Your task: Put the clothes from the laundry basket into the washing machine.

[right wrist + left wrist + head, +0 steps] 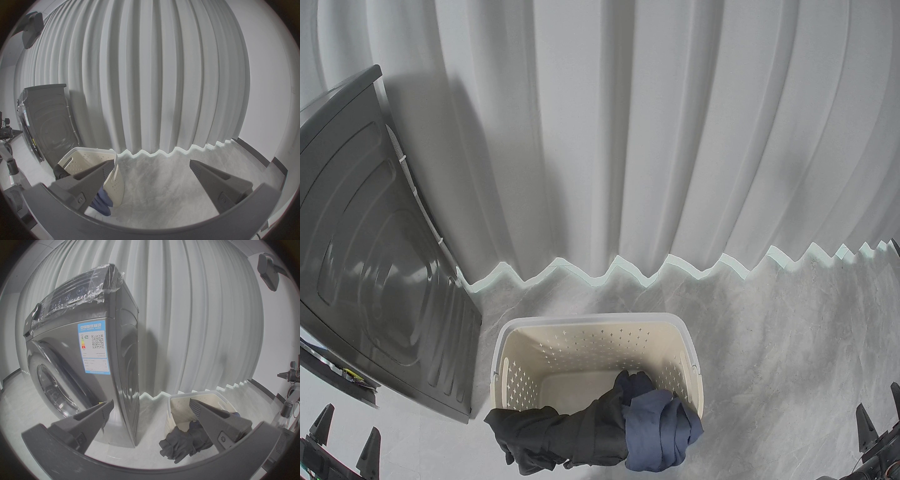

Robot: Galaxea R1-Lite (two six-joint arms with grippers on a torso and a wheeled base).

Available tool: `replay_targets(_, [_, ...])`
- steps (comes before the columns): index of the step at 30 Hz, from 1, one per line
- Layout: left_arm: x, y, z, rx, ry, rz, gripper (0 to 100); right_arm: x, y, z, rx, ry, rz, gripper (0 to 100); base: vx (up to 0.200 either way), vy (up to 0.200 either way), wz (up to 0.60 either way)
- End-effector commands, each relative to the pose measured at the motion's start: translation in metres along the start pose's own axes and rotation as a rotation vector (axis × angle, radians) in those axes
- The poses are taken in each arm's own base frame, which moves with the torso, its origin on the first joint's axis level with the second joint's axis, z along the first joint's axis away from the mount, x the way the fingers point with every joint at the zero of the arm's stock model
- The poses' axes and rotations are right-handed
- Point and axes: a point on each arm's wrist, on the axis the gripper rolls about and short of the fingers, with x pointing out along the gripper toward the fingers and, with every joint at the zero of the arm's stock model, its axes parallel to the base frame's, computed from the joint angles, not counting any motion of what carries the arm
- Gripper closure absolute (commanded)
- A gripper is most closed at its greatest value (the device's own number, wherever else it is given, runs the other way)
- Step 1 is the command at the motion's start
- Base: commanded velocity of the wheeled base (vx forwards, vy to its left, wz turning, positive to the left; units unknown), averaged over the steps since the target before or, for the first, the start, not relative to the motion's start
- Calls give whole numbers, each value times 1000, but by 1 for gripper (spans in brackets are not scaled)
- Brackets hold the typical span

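Head view, cream laundry basket (594, 322) on the floor (800, 331) just beside the grey washing machine (375, 262), black garment (550, 434) and blue garment (659, 431) draped over its near rim, left wrist view, left end effector (150, 402) released, fingers spread, empty, right wrist view, right end effector (152, 162) likewise released, empty, near the basket.

Your head camera looks steeply down on the laundry basket (590, 319). Both wrist cameras sit low, facing the curtain (150, 78), apparently flanking that shared basket.
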Motion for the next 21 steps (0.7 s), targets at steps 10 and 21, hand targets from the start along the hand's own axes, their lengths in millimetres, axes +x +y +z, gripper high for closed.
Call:
replay_targets(10, [0,0,-5,-1,1,0,0,0,0,-5,-1,0,2,0,-200,0,0])
replay_targets(21, [0,0,-5,1,1,0,0,0,0,-5,-1,0,2,0,-164,0,0])
